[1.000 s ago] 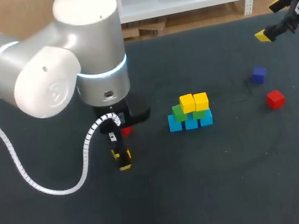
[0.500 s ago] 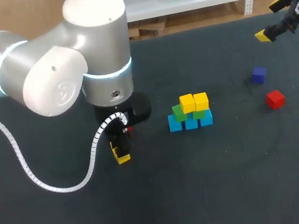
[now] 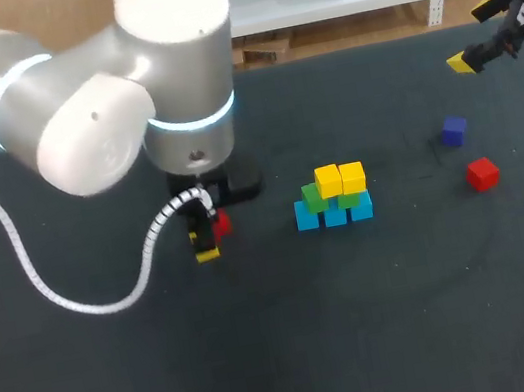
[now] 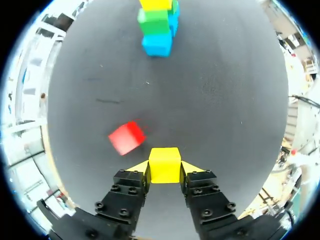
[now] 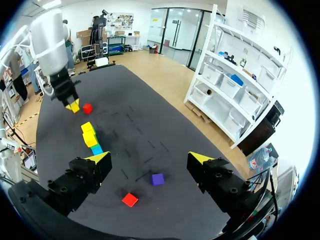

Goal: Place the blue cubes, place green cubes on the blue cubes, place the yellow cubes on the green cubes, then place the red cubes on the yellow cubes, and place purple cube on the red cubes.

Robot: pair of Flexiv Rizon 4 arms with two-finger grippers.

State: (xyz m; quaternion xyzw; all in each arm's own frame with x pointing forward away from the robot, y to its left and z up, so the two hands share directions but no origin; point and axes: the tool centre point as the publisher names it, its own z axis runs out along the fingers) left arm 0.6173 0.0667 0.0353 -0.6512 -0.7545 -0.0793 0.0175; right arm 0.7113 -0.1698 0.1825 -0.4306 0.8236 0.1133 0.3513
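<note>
My left gripper (image 4: 165, 169) is shut on a yellow cube (image 4: 164, 164), low over the table to the left of the stack (image 3: 331, 196). A red cube (image 4: 126, 137) lies just ahead of it, slightly to one side, also seen beside the gripper (image 3: 205, 245) as the red cube (image 3: 220, 224). The stack has blue cubes at the bottom, green cubes (image 3: 315, 197) on them and two yellow cubes (image 3: 340, 179) on top. A purple cube (image 3: 453, 131) and a second red cube (image 3: 483, 173) lie at the right. My right gripper (image 3: 473, 35) hangs open above the far right, holding nothing.
In the right wrist view the purple cube (image 5: 158, 179) and red cube (image 5: 130, 199) lie under the open right gripper (image 5: 150, 160), with the stack (image 5: 90, 135) and my left arm (image 5: 52, 45) farther off. A white cable (image 3: 77, 300) trails from the left arm.
The left gripper has moved toward the far side and shut on the yellow cube, ending close beside the red cube. The right arm has kept still.
</note>
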